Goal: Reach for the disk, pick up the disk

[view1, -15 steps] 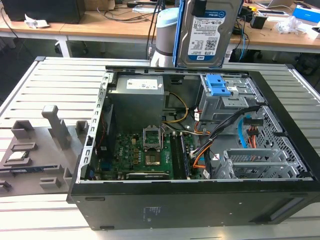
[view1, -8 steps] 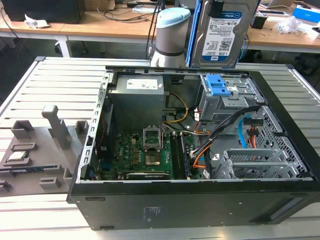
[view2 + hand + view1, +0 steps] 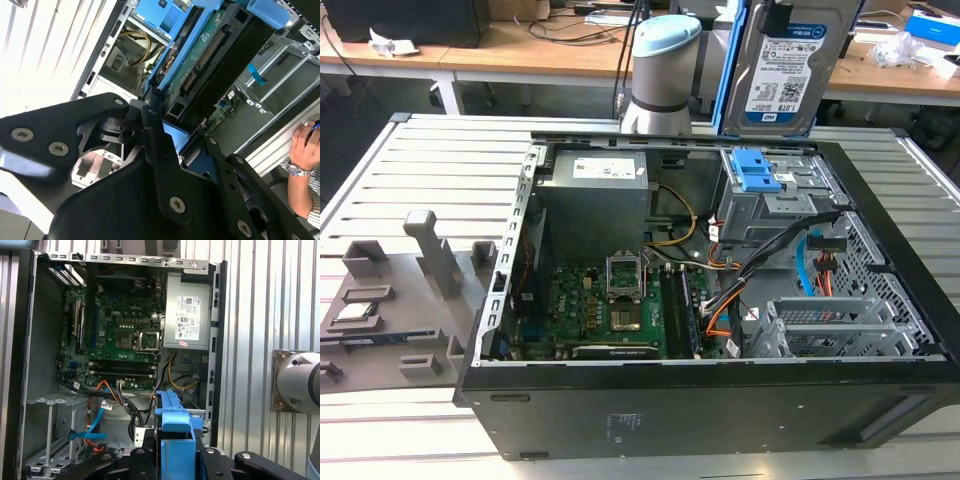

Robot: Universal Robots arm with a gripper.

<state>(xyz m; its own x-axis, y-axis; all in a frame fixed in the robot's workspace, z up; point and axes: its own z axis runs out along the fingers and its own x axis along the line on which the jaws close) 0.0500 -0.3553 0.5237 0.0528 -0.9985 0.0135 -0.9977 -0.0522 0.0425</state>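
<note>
The disk (image 3: 785,65) hangs upright in the air above the back of the open computer case (image 3: 700,400), its white-and-blue label facing the exterior view and a blue frame round its edges. My gripper (image 3: 777,18) holds it at its upper end. In the second wrist view my gripper (image 3: 177,135) is shut on the disk (image 3: 205,55), whose green circuit-board side shows. In the first wrist view the gripper (image 3: 177,452) has its black fingers (image 3: 149,445) on either side of the disk's blue frame (image 3: 177,437).
Below the disk stands the grey drive cage with a blue latch piece (image 3: 760,170). Power supply (image 3: 595,190), motherboard (image 3: 620,300) and cables fill the case. The arm's base (image 3: 665,70) is behind it. A grey fixture (image 3: 390,300) lies at the exterior view's left. A person's hand (image 3: 305,145) rests nearby.
</note>
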